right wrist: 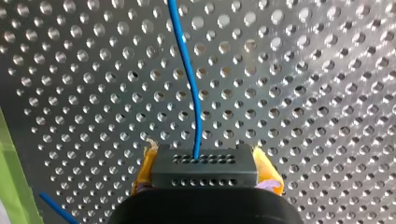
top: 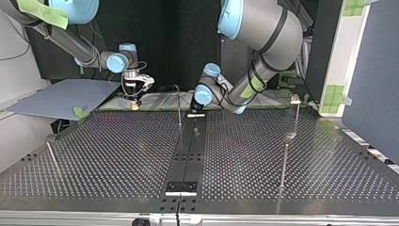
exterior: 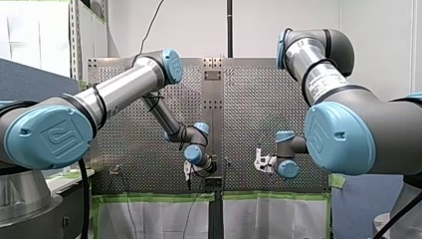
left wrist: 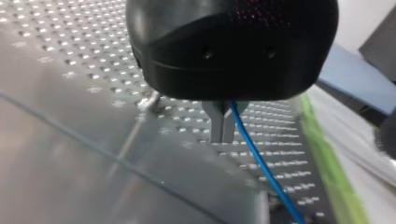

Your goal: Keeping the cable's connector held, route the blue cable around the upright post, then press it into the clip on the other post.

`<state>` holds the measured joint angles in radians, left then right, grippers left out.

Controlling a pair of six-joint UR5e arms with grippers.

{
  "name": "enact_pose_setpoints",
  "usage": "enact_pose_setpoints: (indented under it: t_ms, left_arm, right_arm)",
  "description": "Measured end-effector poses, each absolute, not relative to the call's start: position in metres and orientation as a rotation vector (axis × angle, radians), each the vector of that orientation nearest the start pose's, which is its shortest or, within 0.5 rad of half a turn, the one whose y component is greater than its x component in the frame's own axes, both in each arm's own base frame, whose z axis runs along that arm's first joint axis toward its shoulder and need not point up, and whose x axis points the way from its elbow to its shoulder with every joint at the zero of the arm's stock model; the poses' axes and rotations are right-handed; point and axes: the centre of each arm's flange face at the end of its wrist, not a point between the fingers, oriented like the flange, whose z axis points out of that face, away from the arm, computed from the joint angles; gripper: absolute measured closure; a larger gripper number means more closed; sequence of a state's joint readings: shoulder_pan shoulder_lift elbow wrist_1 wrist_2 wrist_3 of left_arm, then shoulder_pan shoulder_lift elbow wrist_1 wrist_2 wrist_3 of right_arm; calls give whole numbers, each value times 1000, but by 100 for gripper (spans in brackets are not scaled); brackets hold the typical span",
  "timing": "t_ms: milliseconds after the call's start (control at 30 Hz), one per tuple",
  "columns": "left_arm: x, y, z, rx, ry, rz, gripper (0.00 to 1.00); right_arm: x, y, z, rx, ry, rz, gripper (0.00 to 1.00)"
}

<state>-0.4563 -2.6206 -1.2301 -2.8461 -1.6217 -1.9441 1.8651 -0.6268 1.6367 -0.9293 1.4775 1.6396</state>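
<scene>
Right gripper (top: 135,104) at the top view's left, hanging over the far edge of the table (top: 117,141). Yellow pads (right wrist: 267,168) held moderately apart, clamped on the two ends of the black connector (right wrist: 204,170). Out of the connector's face, the blue cable (right wrist: 187,70), running straight ahead of the fingers over the perforated plate with one soft bend. Beside the gripper, a band of green tape (right wrist: 8,186) and a second short stretch of blue next to it.

Further right, at the middle of the top view, a thin upright post (top: 179,106), standing at the far end of the dark centre strip (top: 188,150). Just to its right, the left gripper (left wrist: 223,135), black-bodied, low over that strip. Metal fingers (left wrist: 217,126) drawn narrow, nipping the blue cable between them, with the cable slanting away from the tips toward the table's green-taped border. Contact between cable and post: impossible to tell, the line too fine to trace in the top view.

At the far right, a second post (top: 297,115), slim, with a small pale piece (top: 295,98) at its top, well apart from both grippers.
</scene>
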Motion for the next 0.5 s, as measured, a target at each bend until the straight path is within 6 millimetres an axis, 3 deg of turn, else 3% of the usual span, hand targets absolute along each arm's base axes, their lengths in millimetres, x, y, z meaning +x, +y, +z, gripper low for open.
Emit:
enact_pose_setpoints:
  t_ms: [200, 500]
  left_arm:
    - [606, -428, 0, -9, 1983, -509, 100]
    - [611, -426, 3, -28, 1976, -514, 100]
  right_arm:
    - [314, -581, -27, 1516, -1126, 1482, 100]
    - [303, -591, -24, 1493, -1133, 1474, 100]
